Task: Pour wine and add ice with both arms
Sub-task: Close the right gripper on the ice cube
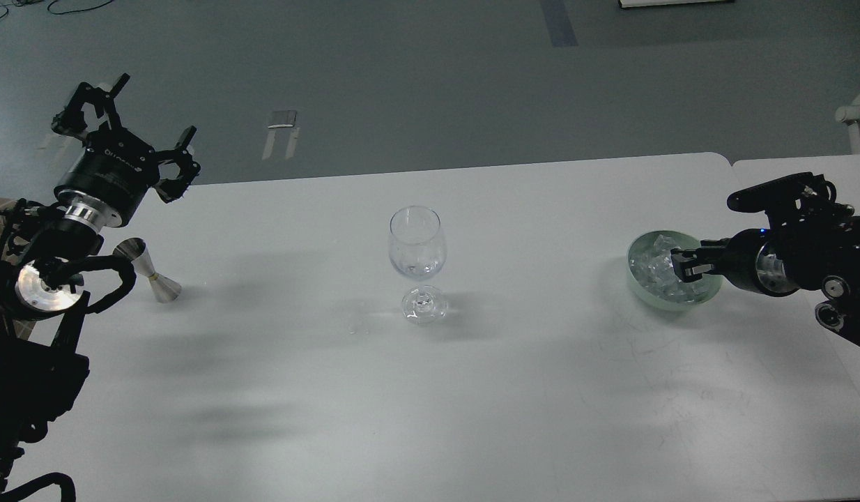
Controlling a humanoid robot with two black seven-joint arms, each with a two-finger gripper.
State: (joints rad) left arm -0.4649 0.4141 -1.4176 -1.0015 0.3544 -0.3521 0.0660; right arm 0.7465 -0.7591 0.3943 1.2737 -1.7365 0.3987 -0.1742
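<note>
A clear stemmed wine glass (417,245) stands upright at the middle of the white table (513,390). Glassy ice chunks (651,268) fill a pale green bowl (638,245) at the right. My right gripper (684,268) reaches in from the right and sits low over the bowl's right half, among the ice. Its dark fingers are seen too small to tell apart, and I cannot tell if an ice chunk is between them. My left gripper (132,124) is raised at the far left beyond the table's back edge, claw fingers spread and empty.
A steel double-cone jigger (151,270) stands on the table just right of my left arm. A second white table (785,167) adjoins at the right. Grey floor lies beyond the back edge.
</note>
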